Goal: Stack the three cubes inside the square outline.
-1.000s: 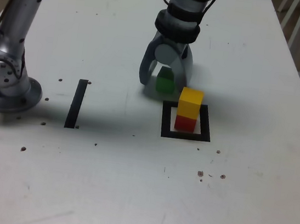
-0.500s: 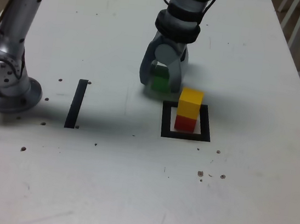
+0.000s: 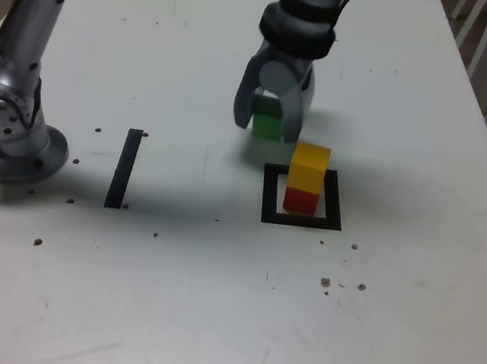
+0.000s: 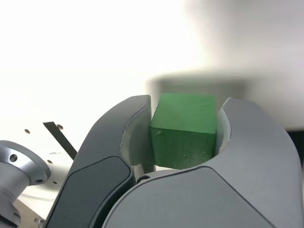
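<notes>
The end effector (image 3: 269,124) was clamped on the green cube (image 3: 267,122), one curved grey finger (image 3: 245,101) pressed against each side of it. In the wrist view the green cube (image 4: 184,130) sat squarely between the two fingers (image 4: 121,156), its top face and one side face showing, with no gap at either contact. From the exterior view the cube appeared to be raised just clear of the white surface (image 3: 209,303), with a faint shadow below it, though how far it was off the surface could not be told.

The square outline (image 3: 303,198) lay just in front of the held cube and a little toward the exterior view's right. Inside its white centre stood the red cube (image 3: 300,199), and the yellow cube (image 3: 308,165) rested directly on top of it, the two roughly aligned. The green cube was near this stack but apart from it, beside the yellow cube's upper corner.

A black straight strip (image 3: 124,167) lay flat well toward the exterior view's left, near the arm's grey base (image 3: 11,138). Small dark specks dotted the surface.
</notes>
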Robot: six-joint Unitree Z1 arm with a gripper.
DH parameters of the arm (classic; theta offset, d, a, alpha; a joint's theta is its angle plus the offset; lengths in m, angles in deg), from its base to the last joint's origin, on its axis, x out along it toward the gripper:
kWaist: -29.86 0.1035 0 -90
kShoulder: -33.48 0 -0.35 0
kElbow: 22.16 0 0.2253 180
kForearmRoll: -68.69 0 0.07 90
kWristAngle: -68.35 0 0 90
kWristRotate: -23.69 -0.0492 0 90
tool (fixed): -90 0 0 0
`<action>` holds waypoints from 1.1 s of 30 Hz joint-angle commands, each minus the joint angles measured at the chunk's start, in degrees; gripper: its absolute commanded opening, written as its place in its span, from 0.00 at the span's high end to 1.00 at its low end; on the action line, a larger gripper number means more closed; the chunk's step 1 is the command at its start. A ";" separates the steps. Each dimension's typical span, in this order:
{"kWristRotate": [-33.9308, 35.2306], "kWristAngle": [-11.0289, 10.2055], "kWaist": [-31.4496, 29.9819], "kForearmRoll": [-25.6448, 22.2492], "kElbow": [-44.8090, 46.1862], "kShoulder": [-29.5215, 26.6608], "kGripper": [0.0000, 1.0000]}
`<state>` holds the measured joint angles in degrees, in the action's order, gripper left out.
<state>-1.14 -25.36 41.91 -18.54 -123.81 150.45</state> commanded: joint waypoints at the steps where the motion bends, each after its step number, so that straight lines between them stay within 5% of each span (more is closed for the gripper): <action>1: 0.58 -0.57 -0.87 -1.87 -1.98 -0.82 0.73; 14: 2.42 -2.46 -5.25 -12.35 -14.39 -2.30 0.73; 33: 6.75 0.80 -13.00 -18.08 -22.29 0.47 0.74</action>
<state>5.10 -24.87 29.47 -35.53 -145.85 150.55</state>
